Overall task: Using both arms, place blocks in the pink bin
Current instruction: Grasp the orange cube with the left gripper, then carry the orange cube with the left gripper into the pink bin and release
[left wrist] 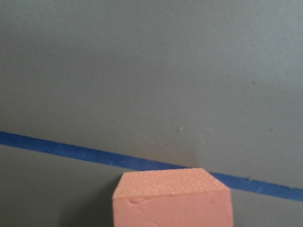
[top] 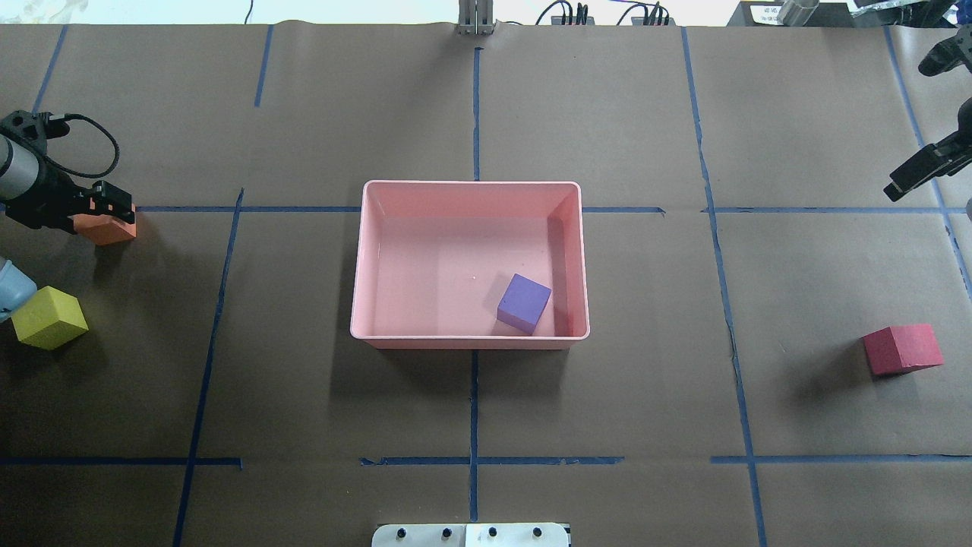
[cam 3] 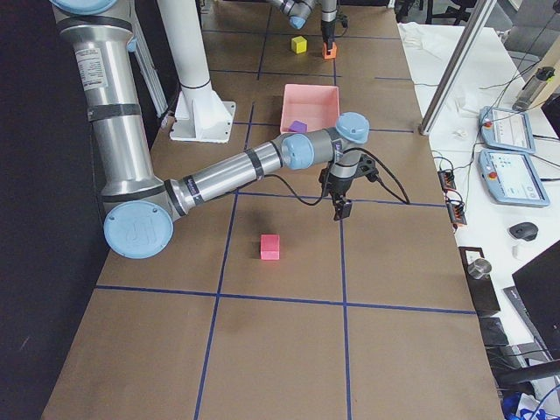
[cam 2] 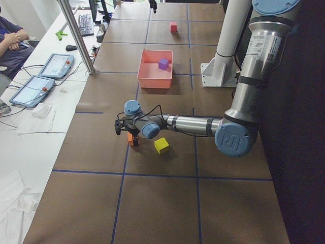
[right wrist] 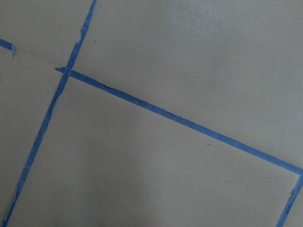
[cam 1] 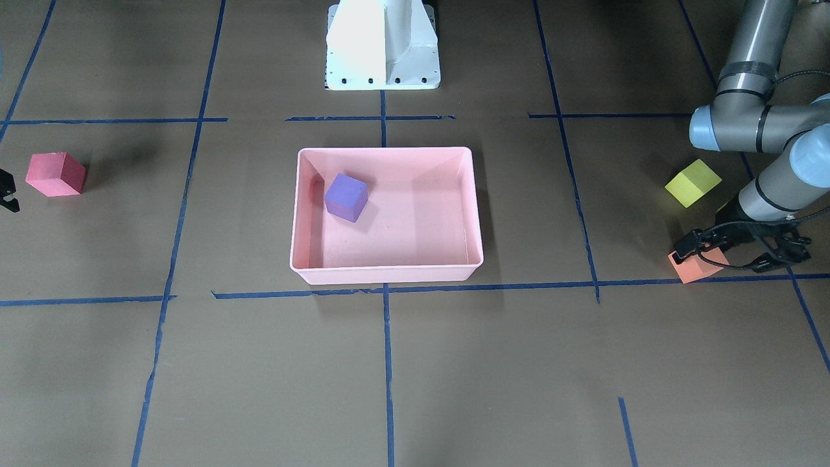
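The pink bin point(top: 471, 188) stands mid-table with the purple block point(top: 523, 303) inside, near its wall; it also shows in the front view point(cam 1: 345, 196). My left gripper point(top: 102, 209) is down at the table and open around the orange block point(top: 114, 229), which sits on a blue tape line and fills the bottom of the left wrist view point(left wrist: 173, 201). The yellow-green block point(top: 49, 317) lies close by. The red-pink block point(top: 902, 349) lies alone on the right side. My right gripper point(top: 917, 172) hovers beyond it, over bare table, and its jaws are open.
The white base pedestal point(cam 1: 382, 45) stands behind the bin. Blue tape lines point(right wrist: 184, 120) grid the brown table cover. Tablets and cables point(cam 2: 51, 71) lie on the side table beyond the far edge.
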Robot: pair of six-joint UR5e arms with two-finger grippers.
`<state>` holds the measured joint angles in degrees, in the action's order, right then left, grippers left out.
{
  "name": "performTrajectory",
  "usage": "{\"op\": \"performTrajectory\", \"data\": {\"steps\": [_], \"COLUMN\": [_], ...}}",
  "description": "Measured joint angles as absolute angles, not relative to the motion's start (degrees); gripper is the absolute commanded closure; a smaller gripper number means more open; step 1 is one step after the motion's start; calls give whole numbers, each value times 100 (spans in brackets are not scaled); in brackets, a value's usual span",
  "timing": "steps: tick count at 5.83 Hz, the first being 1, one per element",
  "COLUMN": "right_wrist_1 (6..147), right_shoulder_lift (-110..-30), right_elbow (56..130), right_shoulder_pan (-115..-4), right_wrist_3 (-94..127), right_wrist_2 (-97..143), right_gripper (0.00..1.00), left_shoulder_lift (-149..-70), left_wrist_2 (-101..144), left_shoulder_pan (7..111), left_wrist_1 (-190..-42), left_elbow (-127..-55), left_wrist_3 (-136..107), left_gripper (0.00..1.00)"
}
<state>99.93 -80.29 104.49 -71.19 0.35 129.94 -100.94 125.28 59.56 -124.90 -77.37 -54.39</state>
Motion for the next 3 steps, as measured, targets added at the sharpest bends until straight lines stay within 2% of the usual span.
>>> {"op": "performTrajectory", "data": {"steps": [3], "right_wrist_1": [9989], "right_shoulder_lift": [-8050], "right_elbow": [10459], "right_shoulder_pan": [-7119], "right_wrist_3": [35], "right_wrist_2": [12999], "right_gripper": [0], "left_shoulder_lift": [-10119], "left_wrist_2": [12381], "left_shoulder_pan": [5981], "left_wrist_1": [-12781], "left_elbow": [-8174], "left_wrist_3": [-5446], "left_gripper": [69]}}
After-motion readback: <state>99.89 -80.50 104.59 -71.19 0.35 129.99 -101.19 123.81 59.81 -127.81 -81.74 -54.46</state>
